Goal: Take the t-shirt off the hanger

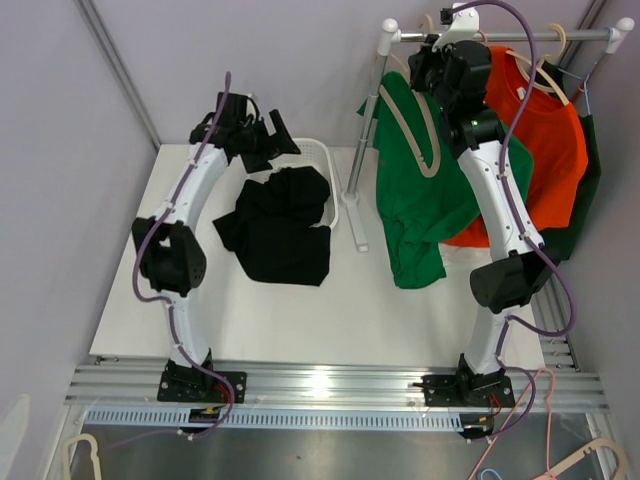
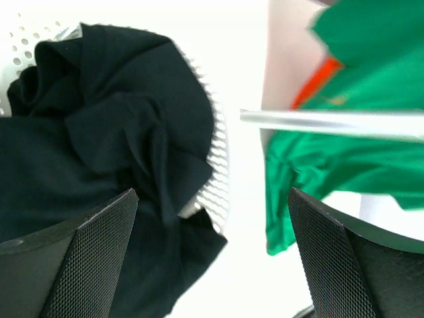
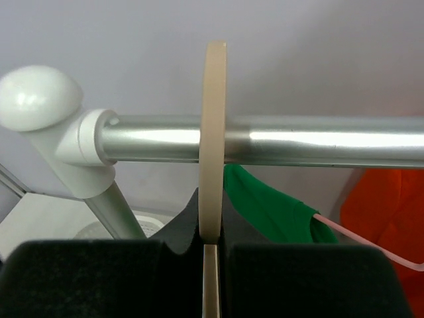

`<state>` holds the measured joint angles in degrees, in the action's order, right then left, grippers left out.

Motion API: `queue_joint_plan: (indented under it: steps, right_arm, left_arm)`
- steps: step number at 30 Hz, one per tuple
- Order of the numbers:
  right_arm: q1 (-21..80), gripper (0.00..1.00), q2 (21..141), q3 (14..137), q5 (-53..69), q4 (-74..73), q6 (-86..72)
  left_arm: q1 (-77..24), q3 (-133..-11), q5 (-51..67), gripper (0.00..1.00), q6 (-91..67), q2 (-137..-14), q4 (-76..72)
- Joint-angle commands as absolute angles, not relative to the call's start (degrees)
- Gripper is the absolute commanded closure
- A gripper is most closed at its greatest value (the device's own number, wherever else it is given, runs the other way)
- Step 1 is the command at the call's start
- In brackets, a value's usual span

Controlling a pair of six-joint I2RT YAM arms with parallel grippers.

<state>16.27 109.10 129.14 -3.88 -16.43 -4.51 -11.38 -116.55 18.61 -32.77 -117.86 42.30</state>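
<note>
Well, right gripper (image 3: 212, 248): I had it pinched shut on the beige hanger hook (image 3: 213, 132), looped over the rail (image 3: 298, 140)
green t-shirt (image 1: 405, 190): hung straight below that grip, long axis vertical
left gripper (image 2: 212, 258): jaws wide, holding nothing, over the black t-shirt (image 1: 275, 225) draped on the basket (image 1: 325, 160); I judged it the free one for a pull
in the way: rack upright (image 1: 362, 160) between left gripper and green t-shirt; orange t-shirt (image 1: 550, 150) just behind
</note>
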Motion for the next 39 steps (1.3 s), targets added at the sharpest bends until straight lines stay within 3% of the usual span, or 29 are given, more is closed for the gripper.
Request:
queue_joint_plan:
  steps: [1,9,10,11,14,15,26,35,39]
  right_arm:
    - [16.1,1.00,109.2,131.1,-2.4,-16.7,-5.6]
    - [16.1,1.00,105.1,128.1,5.2,-19.5,-5.5]
    - [16.2,0.95,104.8,128.4,5.9,-20.9,-5.3]
    - [16.1,0.70,104.6,128.9,6.1,-21.9,-5.3]
    - [16.1,0.08,102.6,129.0,4.9,-23.9,-4.8]
    - [16.0,0.05,101.8,127.8,4.1,-24.2,-4.7]
    - [10.9,0.01,91.3,123.6,1.3,-27.4,-0.7]
    - [1.1,0.08,97.2,130.2,10.4,-34.8,-3.3]
    - [0.4,0.05,100.0,133.1,11.4,-36.0,-3.9]
  left_arm:
    - [-11.3,-116.0,18.8,0.00,-30.9,-105.4,43.2]
    - [-13.7,-112.0,14.7,0.00,-28.5,-94.1,42.7]
    - [-14.3,-112.1,14.3,0.01,-28.4,-93.8,42.8]
    - [-14.6,-112.4,14.2,0.01,-28.3,-93.6,43.2]
    - [-15.3,-114.0,13.8,0.00,-28.7,-94.1,45.5]
    - [-15.5,-114.2,13.4,0.01,-28.8,-93.8,45.9]
    - [-17.7,-114.9,12.1,0.00,-27.9,-89.5,44.4]
    - [-19.8,-118.6,10.6,0.01,-26.5,-91.0,45.5]
    - [-20.6,-118.5,10.1,0.00,-26.2,-91.3,44.7]
